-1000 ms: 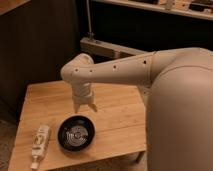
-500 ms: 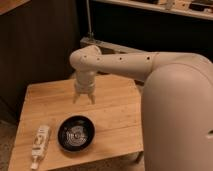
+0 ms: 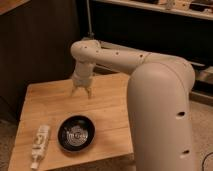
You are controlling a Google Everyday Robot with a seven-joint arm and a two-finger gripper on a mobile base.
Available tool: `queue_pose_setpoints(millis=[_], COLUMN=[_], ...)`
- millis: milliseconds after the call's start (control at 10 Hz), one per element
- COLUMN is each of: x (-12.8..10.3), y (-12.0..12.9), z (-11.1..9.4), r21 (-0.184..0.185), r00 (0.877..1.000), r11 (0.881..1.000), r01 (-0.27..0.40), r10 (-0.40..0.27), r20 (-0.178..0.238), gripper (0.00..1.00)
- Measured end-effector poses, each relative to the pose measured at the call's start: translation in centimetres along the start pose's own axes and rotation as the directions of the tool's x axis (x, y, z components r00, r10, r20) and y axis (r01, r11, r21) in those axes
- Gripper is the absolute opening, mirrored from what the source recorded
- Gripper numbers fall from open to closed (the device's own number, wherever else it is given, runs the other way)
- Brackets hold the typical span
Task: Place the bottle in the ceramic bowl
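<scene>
Gripper (image 3: 81, 92) left of frame centre, hanging above the far part of wooden table (image 3: 112, 117), fingers spread, empty. Below it, lower left of frame: black ceramic bowl (image 3: 76, 134) near table's front edge. Bottle (image 3: 40, 145) lying flat just left of bowl, not touching it.
</scene>
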State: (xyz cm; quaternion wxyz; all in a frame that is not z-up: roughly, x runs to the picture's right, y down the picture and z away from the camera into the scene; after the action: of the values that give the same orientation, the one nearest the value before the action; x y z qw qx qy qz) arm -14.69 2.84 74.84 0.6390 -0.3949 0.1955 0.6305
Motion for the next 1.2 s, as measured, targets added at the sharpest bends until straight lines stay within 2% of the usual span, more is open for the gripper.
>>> queue_pose_setpoints(millis=[100,300,500,700,900,1200], x=[0.0,0.8,2.7,5.7,7.5,8.5], y=[0.8,2.4,3.6,5.5,6.8,7.5], z=[0.2,0.9,1.2,2.2,2.5,2.8], r21=[-0.009,-0.063,-0.122,-0.182,-0.19,-0.193], r00=[1.0,0.997,0.996,0.998,1.0,0.998], r11=[1.0,0.997,0.991,0.982,0.981,0.98], r01=[0.014,0.044,0.058,0.046,-0.02,-0.052], r10=[-0.014,-0.048,-0.066,-0.052,0.024,0.06], r20=[-0.019,-0.064,-0.056,-0.027,0.016,0.037], gripper=[0.65,0.65,0.65,0.65,0.65,0.65])
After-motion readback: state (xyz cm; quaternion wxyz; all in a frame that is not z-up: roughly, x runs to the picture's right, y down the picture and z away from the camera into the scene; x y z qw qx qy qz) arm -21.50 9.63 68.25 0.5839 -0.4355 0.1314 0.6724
